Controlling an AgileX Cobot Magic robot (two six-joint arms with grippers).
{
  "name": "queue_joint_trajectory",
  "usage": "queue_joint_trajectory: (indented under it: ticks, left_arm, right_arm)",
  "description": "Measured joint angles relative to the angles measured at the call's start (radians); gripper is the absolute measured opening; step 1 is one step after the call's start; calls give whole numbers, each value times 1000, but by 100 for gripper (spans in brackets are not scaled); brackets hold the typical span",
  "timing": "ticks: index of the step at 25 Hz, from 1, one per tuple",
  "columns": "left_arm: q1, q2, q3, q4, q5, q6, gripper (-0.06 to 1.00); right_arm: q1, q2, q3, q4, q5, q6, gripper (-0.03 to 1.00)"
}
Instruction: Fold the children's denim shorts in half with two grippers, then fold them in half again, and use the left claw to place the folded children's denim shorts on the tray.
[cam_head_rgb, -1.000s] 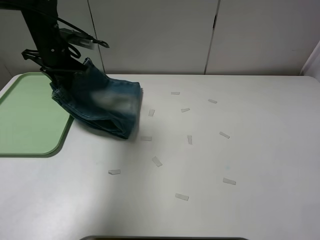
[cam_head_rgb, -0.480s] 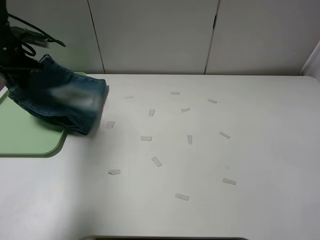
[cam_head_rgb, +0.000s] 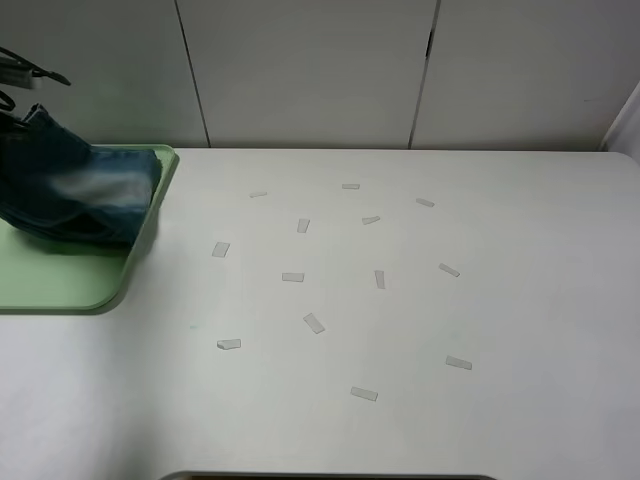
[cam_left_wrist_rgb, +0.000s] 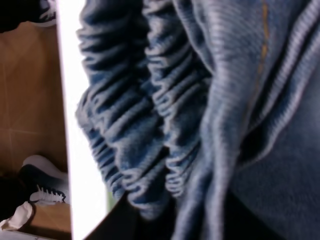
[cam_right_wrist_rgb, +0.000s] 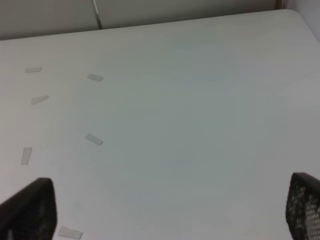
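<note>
Folded children's denim shorts (cam_head_rgb: 75, 195) hung bunched over the tray (cam_head_rgb: 60, 280), lower edge at or just above its green surface, gathered waistband (cam_left_wrist_rgb: 145, 130) pressed right up against the left claw's camera. Left claw hidden by cloth and frame edge; apparently clamped on the shorts. Right gripper (cam_right_wrist_rgb: 170, 210) spread wide, holding nothing, above bare white table (cam_head_rgb: 420, 300) dotted with tape scraps (cam_head_rgb: 314, 322), well apart from the shorts.
</note>
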Motion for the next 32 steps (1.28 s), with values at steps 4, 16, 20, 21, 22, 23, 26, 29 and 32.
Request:
queue_joint_trajectory:
  ticks: [4,16,20,21,22,23,26,29,32]
  left_arm:
    - [10,0,4,3,-10,0,23]
    - [10,0,7,-21,-26,0,23]
    - [10,0,7,-23,-26,0,27]
    - [10,0,7,-25,-26,0,32]
    - [10,0,7,-25,-29,0,42]
    - [10,0,7,-25,-31,0,54]
    - [10,-1,7,-24,-51,0,88]
    - [10,-1,7,-24,-58,0,97]
    - [10,-1,7,-24,-58,0,99]
  right_arm:
    - [0,0,0,0,0,0,69]
    - [0,0,0,0,0,0,69]
    - [0,0,0,0,0,0,69]
    - [0,0,0,0,0,0,69]
    - [0,0,0,0,0,0,69]
    - [0,0,0,0,0,0,69]
    - [0,0,0,0,0,0,69]
    - [0,0,0,0,0,0,69]
    - [0,0,0,0,0,0,69]
